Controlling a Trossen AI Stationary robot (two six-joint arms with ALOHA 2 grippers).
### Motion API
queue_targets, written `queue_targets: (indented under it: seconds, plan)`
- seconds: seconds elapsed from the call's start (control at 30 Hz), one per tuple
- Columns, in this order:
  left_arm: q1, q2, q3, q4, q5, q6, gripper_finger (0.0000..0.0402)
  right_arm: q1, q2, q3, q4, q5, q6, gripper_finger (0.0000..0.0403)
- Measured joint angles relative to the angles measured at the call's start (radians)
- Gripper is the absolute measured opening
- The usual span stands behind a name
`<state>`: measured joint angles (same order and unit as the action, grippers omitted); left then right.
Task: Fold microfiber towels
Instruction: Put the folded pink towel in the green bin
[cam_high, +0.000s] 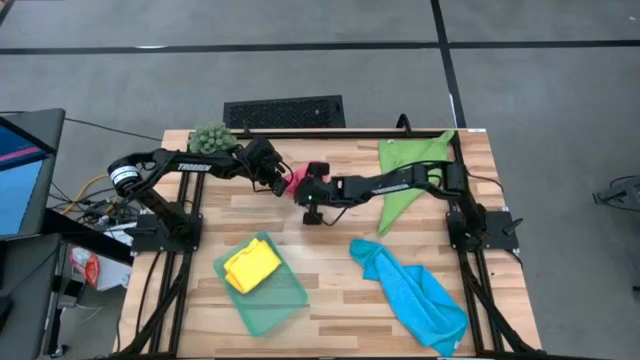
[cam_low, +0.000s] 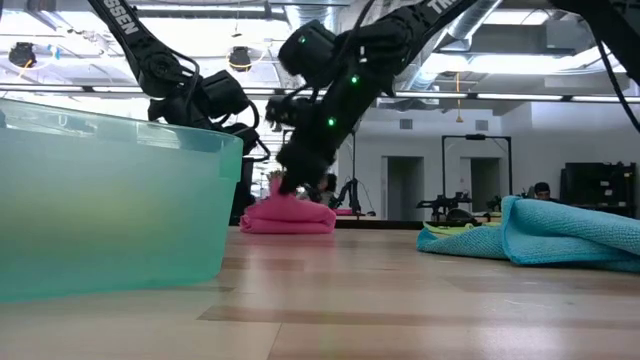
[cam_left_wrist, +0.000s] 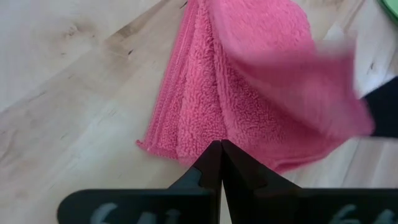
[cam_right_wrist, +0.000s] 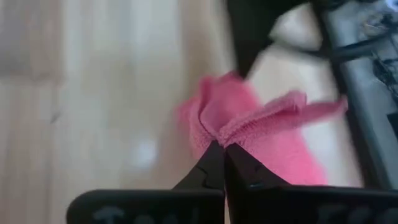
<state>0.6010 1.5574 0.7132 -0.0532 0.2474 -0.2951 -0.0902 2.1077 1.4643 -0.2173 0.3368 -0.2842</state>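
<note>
A pink towel (cam_high: 296, 181) lies folded on the wooden table at mid-far, between my two grippers. My left gripper (cam_left_wrist: 221, 144) is shut at one edge of it. My right gripper (cam_right_wrist: 221, 148) is shut on the opposite side and holds a flap up. A yellow towel (cam_high: 252, 266) lies folded in the teal tray (cam_high: 285, 305). The green towel (cam_high: 408, 172) lies spread at the far right under my right arm. At the near right the blue towel (cam_high: 412, 290) lies crumpled. My left gripper has its shut fingertips on the pink towel's edge (cam_left_wrist: 205, 134), slanting down from the table's left; the towel's folds run together toward them. The towel's body lies flat on the table there. How many layers sit between the fingers I cannot tell. My right gripper pinches a bunched edge of the pink towel (cam_right_wrist: 239, 127) between its fingertips, slanting down from the table's right. That edge stands raised as a peak (cam_low: 277, 188) above the rest of the towel, which stays on the table. A loose flap (cam_right_wrist: 298, 106) trails off beside the fingers.
A spiky green plant ball (cam_high: 211, 137) sits at the table's far left corner. The teal tray's wall (cam_low: 110, 200) fills the near left of the low view. Bare wood lies between the tray and the blue towel (cam_low: 560, 235).
</note>
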Motion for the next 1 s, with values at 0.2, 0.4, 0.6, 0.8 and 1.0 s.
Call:
queue_targets:
  seconds: [0.2,0.4,0.6,0.8,1.0]
  plan:
    - [0.0,0.0,0.0,0.0,0.0,-0.003,0.0,-0.051,-0.018,0.0,0.046,-0.026,0.083,0.0011]
    - [0.0,0.0,0.0,0.002,0.007,-0.047,0.0,-0.054,-0.012,0.0,0.054,-0.204,0.05,0.0016]
    - [0.0,0.0,0.0,0.003,0.007,-0.049,0.0,-0.038,-0.009,0.0,0.052,-0.277,0.001,0.0052]
    - [0.0,0.0,0.0,0.013,0.008,-0.068,0.0,-0.038,-0.009,0.0,0.032,-0.258,-0.034,0.0149]
    - [0.0,0.0,0.0,0.013,0.009,-0.072,0.0,-0.007,-0.008,0.0,0.03,-0.233,-0.031,0.0239]
